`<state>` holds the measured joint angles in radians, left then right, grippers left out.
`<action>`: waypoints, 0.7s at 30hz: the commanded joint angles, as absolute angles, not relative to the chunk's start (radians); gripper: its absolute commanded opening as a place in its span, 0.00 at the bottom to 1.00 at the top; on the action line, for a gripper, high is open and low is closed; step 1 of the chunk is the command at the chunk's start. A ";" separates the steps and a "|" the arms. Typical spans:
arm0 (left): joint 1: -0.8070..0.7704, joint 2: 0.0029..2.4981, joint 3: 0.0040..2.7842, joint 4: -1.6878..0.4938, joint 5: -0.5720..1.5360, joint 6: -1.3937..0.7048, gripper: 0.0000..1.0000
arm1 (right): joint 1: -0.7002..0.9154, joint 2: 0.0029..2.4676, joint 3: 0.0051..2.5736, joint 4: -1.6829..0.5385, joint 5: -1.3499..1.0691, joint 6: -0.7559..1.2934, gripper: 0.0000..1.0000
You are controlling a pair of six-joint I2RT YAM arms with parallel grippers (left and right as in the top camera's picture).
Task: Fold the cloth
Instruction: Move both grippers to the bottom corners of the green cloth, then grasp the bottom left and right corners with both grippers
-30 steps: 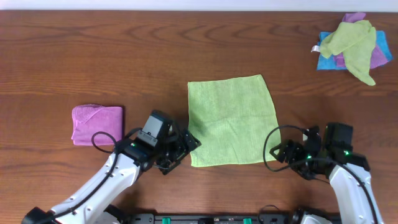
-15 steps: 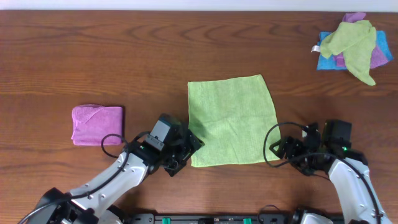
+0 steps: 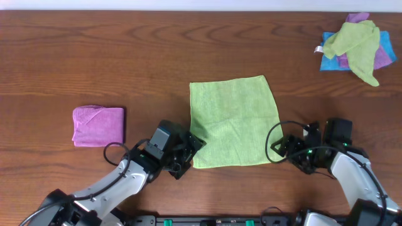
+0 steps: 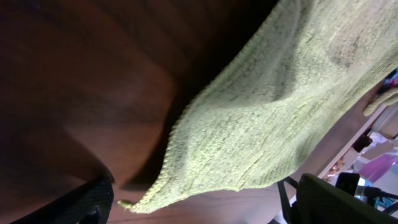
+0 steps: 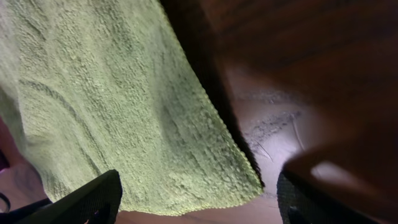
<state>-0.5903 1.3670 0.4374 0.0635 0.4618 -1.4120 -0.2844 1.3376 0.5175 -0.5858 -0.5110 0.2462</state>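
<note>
A light green cloth (image 3: 233,121) lies flat and unfolded at the table's middle. My left gripper (image 3: 187,152) is open at its near left corner, which shows between the fingers in the left wrist view (image 4: 186,180). My right gripper (image 3: 284,149) is open at its near right corner, which shows between the fingers in the right wrist view (image 5: 236,180). Neither gripper holds the cloth.
A folded pink cloth (image 3: 98,125) lies at the left. A pile of crumpled cloths, yellow-green, blue and purple (image 3: 357,44), lies at the far right. The table is dark wood (image 3: 125,56).
My left gripper has lowered at the cloth's near left corner. My right gripper has barely moved, staying by the near right corner. The cloth has not moved.
</note>
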 commanded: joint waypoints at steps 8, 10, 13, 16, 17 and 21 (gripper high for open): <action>-0.603 1.383 0.418 0.069 0.382 -1.441 0.92 | -0.289 1.382 0.511 -0.549 -0.530 0.262 0.80; -0.604 1.404 0.418 0.088 0.386 -1.449 0.90 | -0.289 1.382 0.511 -0.550 -0.530 0.262 0.79; -0.612 1.447 0.418 0.147 0.393 -1.465 0.88 | -0.289 1.382 0.508 -0.549 -0.530 0.262 0.79; -0.616 1.492 0.418 0.204 0.420 -1.475 0.88 | -0.289 1.382 0.508 -0.549 -0.528 0.262 0.78; -0.616 1.505 0.418 0.218 0.430 -1.476 0.87 | -0.289 1.382 0.508 -0.549 -0.528 0.262 0.78; -0.616 1.520 0.418 0.232 0.441 -1.490 0.84 | -0.288 1.406 0.508 -0.533 -0.528 0.262 0.73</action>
